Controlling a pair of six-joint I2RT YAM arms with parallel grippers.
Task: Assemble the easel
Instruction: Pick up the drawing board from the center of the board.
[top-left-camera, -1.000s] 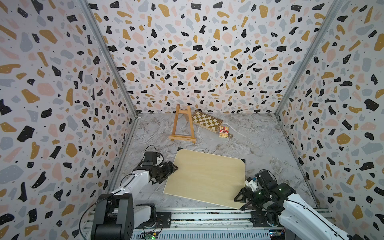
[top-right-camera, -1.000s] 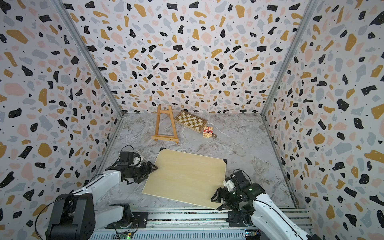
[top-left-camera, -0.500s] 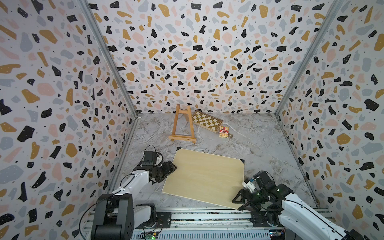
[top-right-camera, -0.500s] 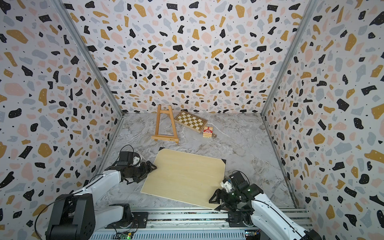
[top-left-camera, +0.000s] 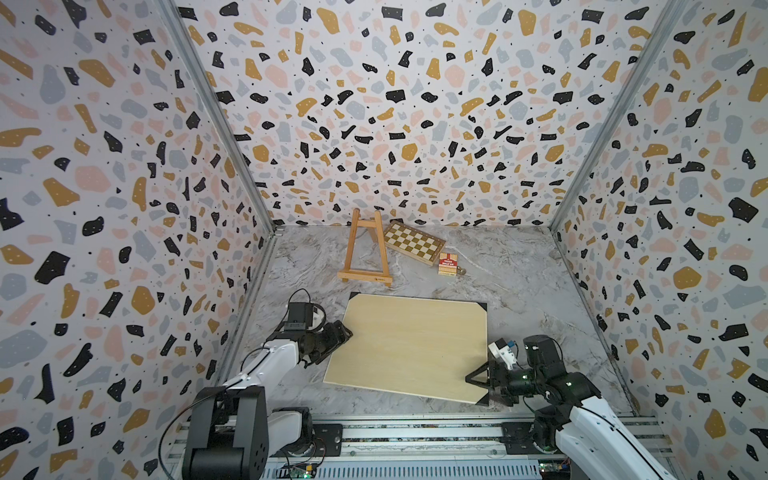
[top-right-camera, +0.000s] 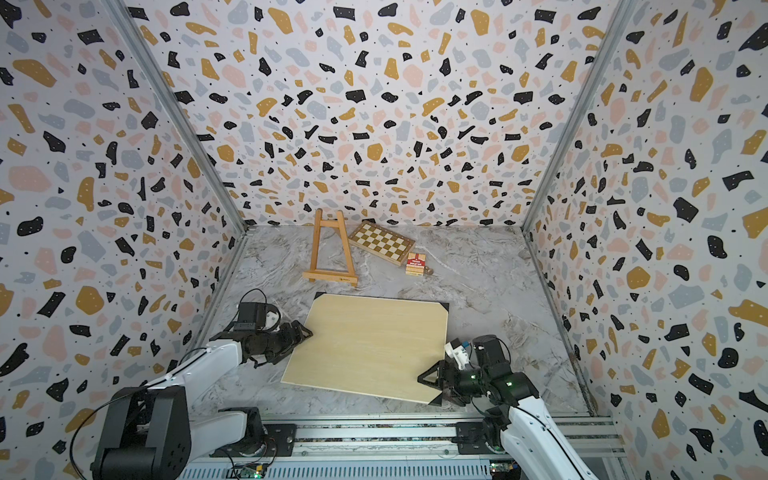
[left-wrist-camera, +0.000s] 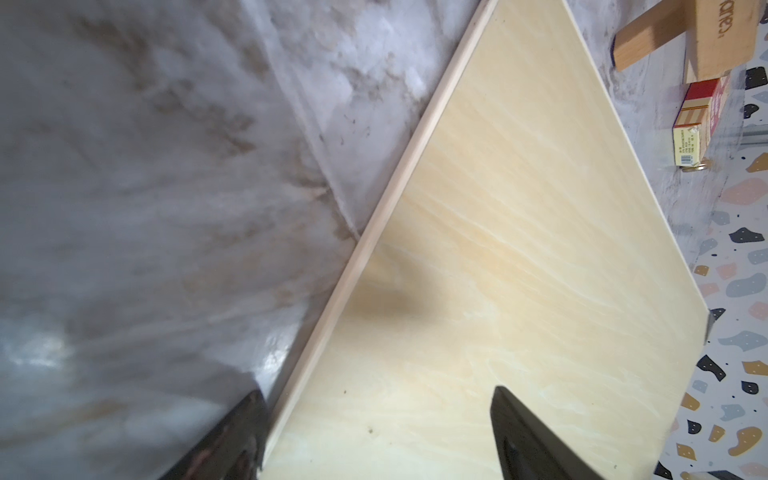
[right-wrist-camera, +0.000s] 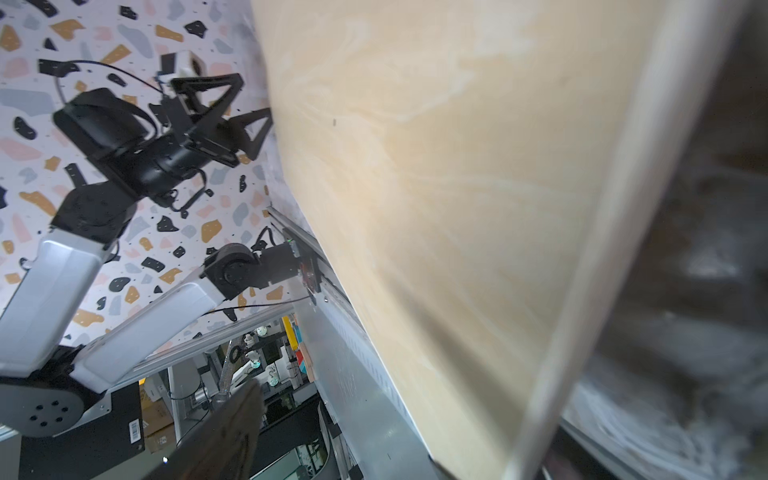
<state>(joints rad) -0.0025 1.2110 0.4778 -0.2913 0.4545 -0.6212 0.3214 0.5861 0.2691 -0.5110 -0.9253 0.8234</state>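
Easel (top-left-camera: 365, 277) stands upright at the far side of the marble table (top-left-camera: 519, 291), left of centre, with the chessboard (top-left-camera: 414, 242) just beside its right leg and a red card box (top-left-camera: 448, 264) nearer to the right; neither arm touches it. Large pale board (top-left-camera: 411, 349) is tilted at near centre, its right side raised off the table. Left gripper (top-left-camera: 340, 345) has its jaws spread astride the board's left edge; right gripper (top-left-camera: 473, 390) has its jaws spread at the board's near right corner.
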